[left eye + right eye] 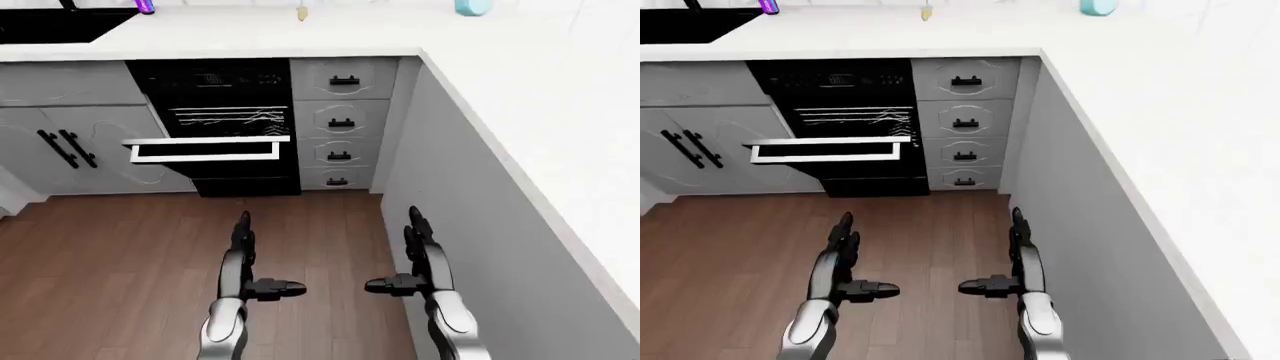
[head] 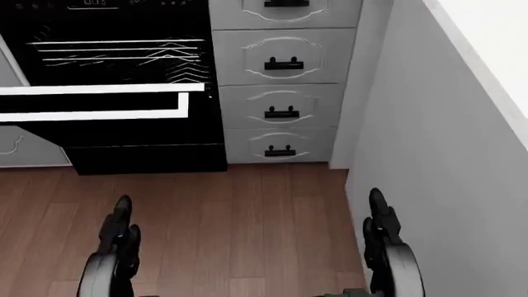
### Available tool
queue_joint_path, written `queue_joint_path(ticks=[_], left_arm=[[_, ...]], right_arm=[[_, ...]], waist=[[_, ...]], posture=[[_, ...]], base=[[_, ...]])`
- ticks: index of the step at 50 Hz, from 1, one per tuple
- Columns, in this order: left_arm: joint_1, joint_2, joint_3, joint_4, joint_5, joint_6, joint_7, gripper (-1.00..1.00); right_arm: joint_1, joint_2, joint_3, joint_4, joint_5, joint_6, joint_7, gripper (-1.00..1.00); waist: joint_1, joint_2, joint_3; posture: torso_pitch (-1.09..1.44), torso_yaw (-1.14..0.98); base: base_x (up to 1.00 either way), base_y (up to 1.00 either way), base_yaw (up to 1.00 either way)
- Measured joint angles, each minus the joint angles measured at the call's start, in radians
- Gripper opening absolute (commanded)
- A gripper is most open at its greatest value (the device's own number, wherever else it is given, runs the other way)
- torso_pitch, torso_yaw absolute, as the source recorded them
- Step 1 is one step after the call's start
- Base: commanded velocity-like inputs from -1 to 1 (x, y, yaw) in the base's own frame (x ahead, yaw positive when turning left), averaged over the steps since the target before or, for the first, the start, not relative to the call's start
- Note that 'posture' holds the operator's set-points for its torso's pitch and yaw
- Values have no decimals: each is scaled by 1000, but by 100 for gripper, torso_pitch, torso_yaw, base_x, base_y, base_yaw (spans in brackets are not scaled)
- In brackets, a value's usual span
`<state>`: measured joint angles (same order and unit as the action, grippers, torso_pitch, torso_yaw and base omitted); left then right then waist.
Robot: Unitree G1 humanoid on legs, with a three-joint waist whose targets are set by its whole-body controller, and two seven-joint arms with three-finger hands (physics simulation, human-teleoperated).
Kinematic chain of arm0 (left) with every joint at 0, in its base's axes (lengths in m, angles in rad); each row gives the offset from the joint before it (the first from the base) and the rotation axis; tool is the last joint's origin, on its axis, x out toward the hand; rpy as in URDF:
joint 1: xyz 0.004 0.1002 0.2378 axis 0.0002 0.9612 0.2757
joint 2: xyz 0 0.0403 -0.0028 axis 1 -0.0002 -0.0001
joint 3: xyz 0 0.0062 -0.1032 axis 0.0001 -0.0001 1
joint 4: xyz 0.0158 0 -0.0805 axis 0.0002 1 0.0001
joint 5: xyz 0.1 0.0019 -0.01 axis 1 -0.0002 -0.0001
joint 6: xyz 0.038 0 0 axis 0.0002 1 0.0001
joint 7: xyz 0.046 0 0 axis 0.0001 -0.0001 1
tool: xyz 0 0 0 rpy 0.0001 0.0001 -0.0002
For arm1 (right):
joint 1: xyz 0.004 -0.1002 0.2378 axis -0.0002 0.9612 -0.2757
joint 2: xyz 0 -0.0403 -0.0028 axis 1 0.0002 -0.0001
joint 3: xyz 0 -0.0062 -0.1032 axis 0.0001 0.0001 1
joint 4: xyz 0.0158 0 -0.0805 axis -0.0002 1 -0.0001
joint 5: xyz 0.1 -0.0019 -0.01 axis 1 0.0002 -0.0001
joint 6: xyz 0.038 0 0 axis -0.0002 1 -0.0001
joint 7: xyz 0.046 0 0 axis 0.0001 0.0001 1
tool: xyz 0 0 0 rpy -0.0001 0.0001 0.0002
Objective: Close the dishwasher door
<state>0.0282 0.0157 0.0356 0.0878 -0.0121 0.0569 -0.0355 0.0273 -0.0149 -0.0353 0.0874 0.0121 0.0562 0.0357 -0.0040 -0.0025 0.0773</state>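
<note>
Up in your eye views the counter (image 1: 250,34) shows; the head view misses most of it. Your dishwasher door (image 1: 205,150) hangs open, wood floor (image 1: 120,255) between, both hands' fingers (image 1: 243,225) spread, holding nothing

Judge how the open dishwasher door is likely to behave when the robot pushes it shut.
The dishwasher door looks like a rigid flat panel, so it should probably swing as one piece rather than flex. It leans out at a slant over the wood floor, likely hinged low, so an upward push suits. Left hand and right hand are open, well short of it.
</note>
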Motion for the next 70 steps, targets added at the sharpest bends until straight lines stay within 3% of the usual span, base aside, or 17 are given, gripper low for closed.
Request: queue_joint_path(ticks=[1, 3, 5, 7, 23, 39, 49, 58, 65, 68, 70], left_arm=[[9, -1, -4, -37, -1, 7, -1, 100], [15, 0, -7, -123, 11, -7, 8, 100], [21, -3, -12, -149, 22, -18, 13, 100], [50, -6, -26, -174, 37, -2, 15, 100], [59, -8, -25, -196, 56, 33, 9, 100], [68, -10, -33, -204, 55, 40, 4, 100], [66, -6, -21, -223, 53, 59, 3, 100], [67, -11, -39, -215, 57, 56, -7, 100], [76, -3, -15, -215, 61, 58, 5, 100], [74, -5, -23, -220, 61, 55, 5, 100], [76, -15, -42, -217, 61, 52, 0, 100]], right_arm=[[26, 0, 1, -55, 2, 6, 0, 100], [51, -2, 3, -168, 2, 0, 6, 100], [57, 3, 5, -183, 2, -12, 11, 100], [72, 2, 14, -180, -5, 0, 16, 100], [92, 7, 16, -172, -67, 20, -21, 100], [115, 5, 11, -178, -73, 9, -19, 100], [112, 6, 18, -169, -77, 6, -11, 100], [124, 4, 4, -159, -74, -4, -14, 100], [125, 14, 38, -162, -74, -9, -1, 100], [126, 11, 30, -158, -75, -10, -2, 100], [128, 2, 12, -152, -76, -10, -6, 100]], waist=[[1, -3, -11], [2, -5, -59], [3, -13, -42], [3, -12, -55], [9, -4, -71], [25, 10, -46], [35, 4, -42], [30, 27, -40], [51, -6, -31], [39, -62, -25], [17, -56, -21]], posture=[[0, 0], [0, 0], [0, 0], [0, 0], [0, 0], [0, 0], [0, 0], [0, 0], [0, 0], [0, 0], [0, 0]], base=[[0, 0, 0], [0, 0, 0], [0, 0, 0], [0, 0, 0], [0, 0, 1], [0, 0, 33], [0, 0, 34], [0, 0, 51], [0, 0, 60], [0, 0, 60], [0, 0, 60]])
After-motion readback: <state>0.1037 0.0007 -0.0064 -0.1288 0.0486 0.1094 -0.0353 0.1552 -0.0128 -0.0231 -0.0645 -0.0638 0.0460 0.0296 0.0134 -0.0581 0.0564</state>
